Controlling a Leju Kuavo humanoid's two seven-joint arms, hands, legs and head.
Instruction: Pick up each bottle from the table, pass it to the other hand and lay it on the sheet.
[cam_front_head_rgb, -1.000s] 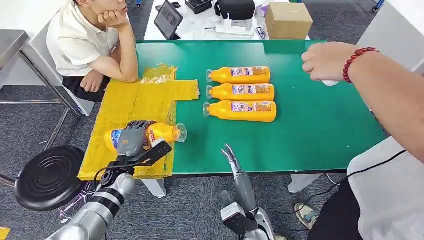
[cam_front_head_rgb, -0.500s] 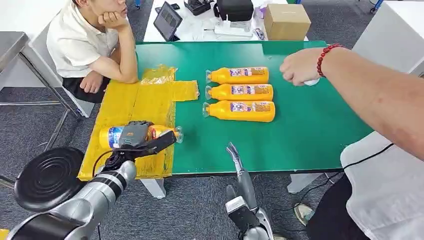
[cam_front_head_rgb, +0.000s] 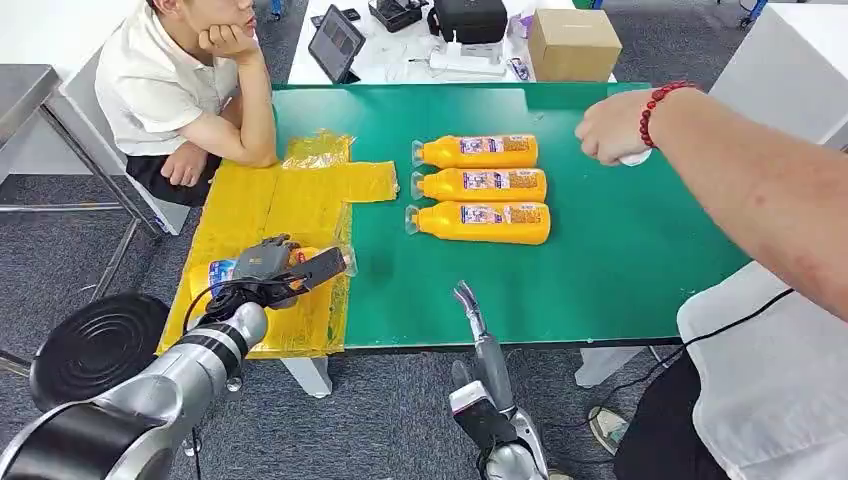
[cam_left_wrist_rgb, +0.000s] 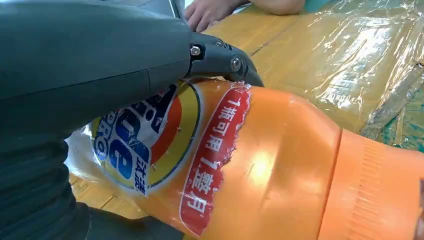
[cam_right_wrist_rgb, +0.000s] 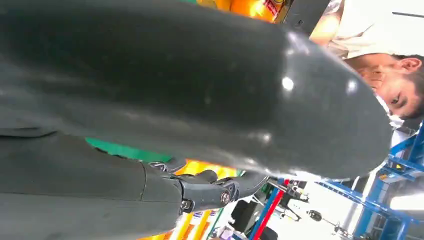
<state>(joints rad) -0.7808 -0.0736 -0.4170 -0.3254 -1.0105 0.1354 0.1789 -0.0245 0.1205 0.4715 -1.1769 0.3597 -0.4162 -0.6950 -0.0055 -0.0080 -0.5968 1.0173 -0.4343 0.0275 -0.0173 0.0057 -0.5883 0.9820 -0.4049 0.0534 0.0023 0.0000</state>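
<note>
An orange bottle (cam_front_head_rgb: 221, 273) with a blue-and-white label lies on its side on the yellow sheet (cam_front_head_rgb: 265, 200), near the sheet's front edge. My left hand (cam_front_head_rgb: 266, 266) is opening around it, letting it go. In the left wrist view the hand (cam_left_wrist_rgb: 85, 60) wraps over the label of the bottle (cam_left_wrist_rgb: 280, 165). Three more orange bottles lie side by side on the green table: the far one (cam_front_head_rgb: 478, 151), the middle one (cam_front_head_rgb: 480, 184) and the near one (cam_front_head_rgb: 480, 222). My right hand (cam_front_head_rgb: 468, 308) hovers at the table's front edge with straight fingers, holding nothing.
A person's arm with a red bead bracelet (cam_front_head_rgb: 648, 112) reaches in from the right over the table, fist beside the far bottle. Another person sits leaning on the table's far-left corner (cam_front_head_rgb: 170, 90). A black stool (cam_front_head_rgb: 95, 345) stands left of the sheet.
My left hand has shifted the bottle slightly left. The person's arm swung left toward the bottles, then eased back a little. My right hand has barely moved.
</note>
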